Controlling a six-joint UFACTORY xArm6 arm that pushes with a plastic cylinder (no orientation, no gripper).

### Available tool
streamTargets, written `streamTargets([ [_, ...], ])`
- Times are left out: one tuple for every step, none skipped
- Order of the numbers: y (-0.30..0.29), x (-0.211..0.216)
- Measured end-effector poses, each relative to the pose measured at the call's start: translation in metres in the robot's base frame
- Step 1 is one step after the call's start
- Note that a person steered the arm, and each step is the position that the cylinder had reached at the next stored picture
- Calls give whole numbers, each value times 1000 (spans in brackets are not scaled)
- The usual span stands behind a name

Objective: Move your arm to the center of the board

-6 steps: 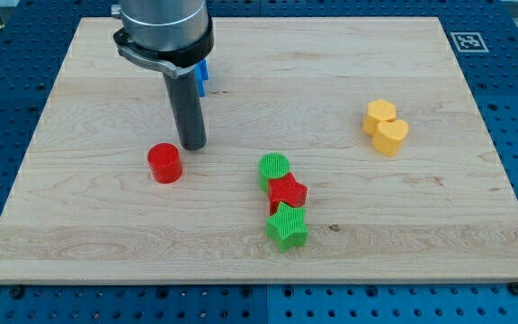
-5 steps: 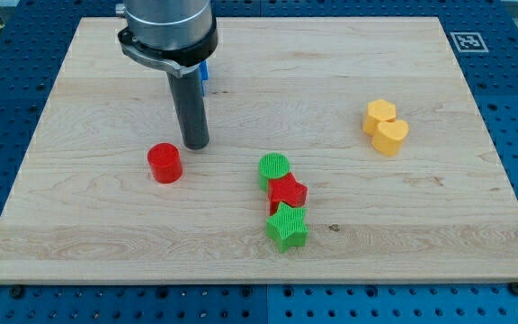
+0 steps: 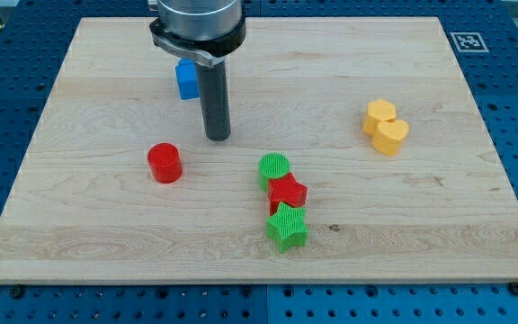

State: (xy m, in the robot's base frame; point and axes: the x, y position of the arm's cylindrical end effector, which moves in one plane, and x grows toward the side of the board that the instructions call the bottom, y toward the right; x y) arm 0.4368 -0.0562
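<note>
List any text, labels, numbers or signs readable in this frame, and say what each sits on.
No readable words or numbers anywhere.
One sign only: a black-and-white square fiducial marker on the blue table beside the board at the view's top right corner; it is a pattern, not text.
The blocks and the arm show no lettering.

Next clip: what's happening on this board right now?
A single arm with a dark rod is heading for the board's centre, pushing nothing. My tip touches no block: it sits toward the view's right of the red cylinder, below the blue block, and up-left of the green cylinder, red star and green star. Two yellow blocks sit toward the view's right.
</note>
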Motion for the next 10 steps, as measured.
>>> streamTargets([
  [4,-5],
  [9,-8],
  [14,-12],
  [20,-17],
  [27,-21],
  [35,-26],
  [45,-30],
  [55,-35],
  [63,-36],
  [65,-38],
])
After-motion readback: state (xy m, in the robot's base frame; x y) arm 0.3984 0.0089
